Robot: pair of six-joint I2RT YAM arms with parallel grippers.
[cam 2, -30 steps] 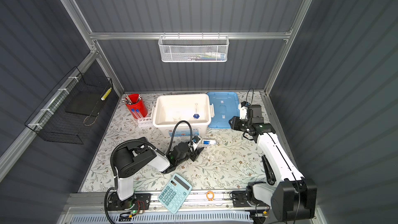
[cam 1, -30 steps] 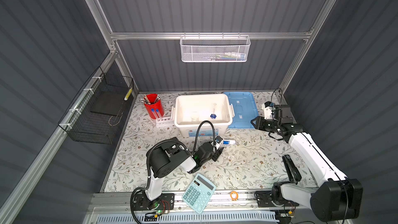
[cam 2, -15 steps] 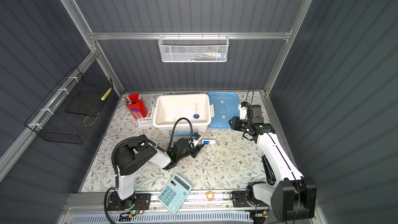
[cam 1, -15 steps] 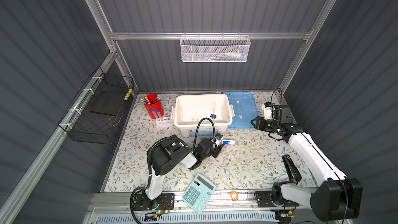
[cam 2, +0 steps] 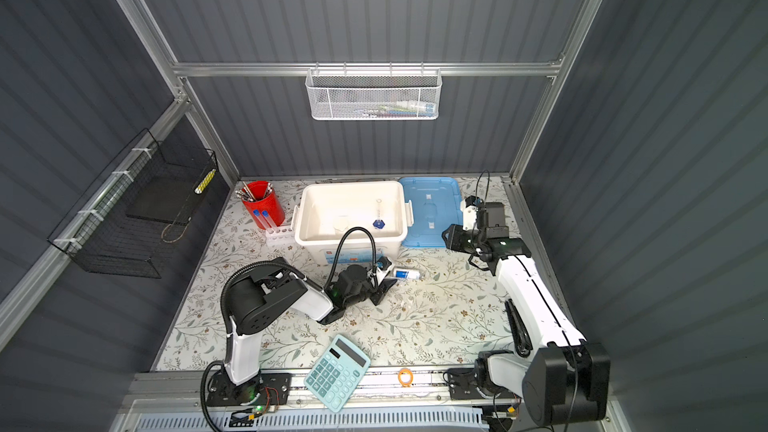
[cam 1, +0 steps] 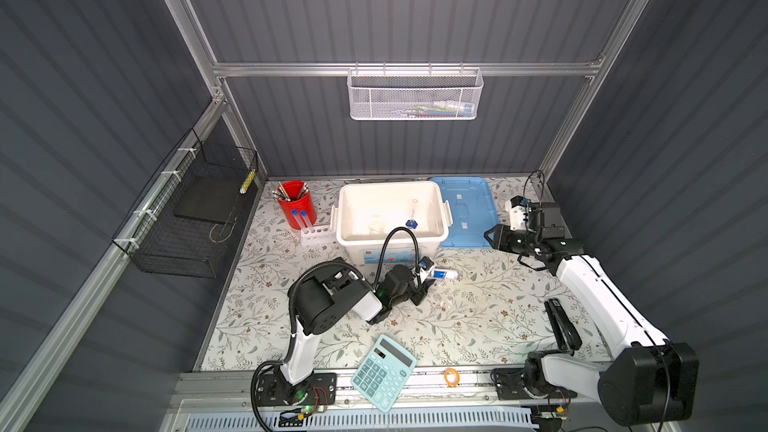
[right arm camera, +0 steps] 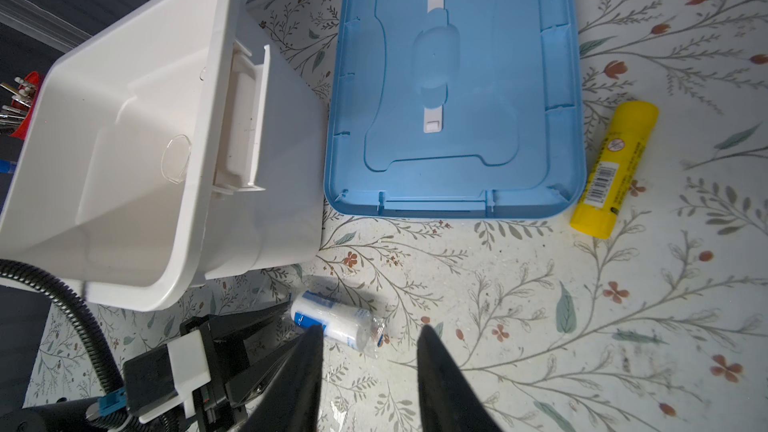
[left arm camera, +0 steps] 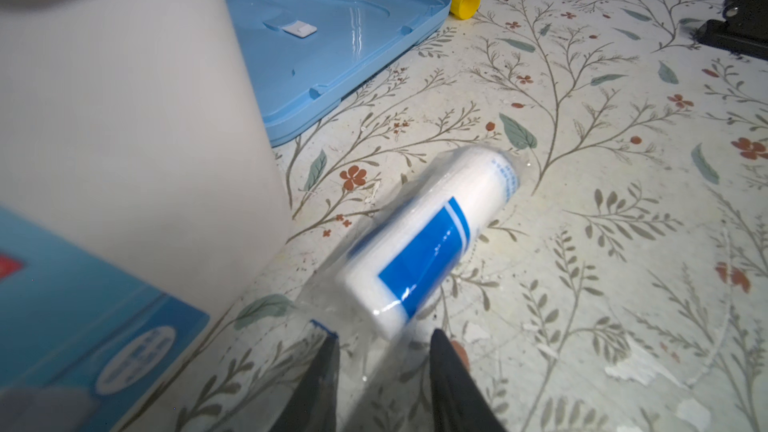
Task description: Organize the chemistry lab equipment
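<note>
Left pincer, base cropped, flanks wrapped blue-white roll.

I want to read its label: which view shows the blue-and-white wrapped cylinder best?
Left wrist view: the cylinder is large and close, though slightly blurred. Right wrist view shows it small; both top views, tiny.

Robot test booth, grey ribbed walls, aluminium frame, mesh basket, floral tabletop
</note>
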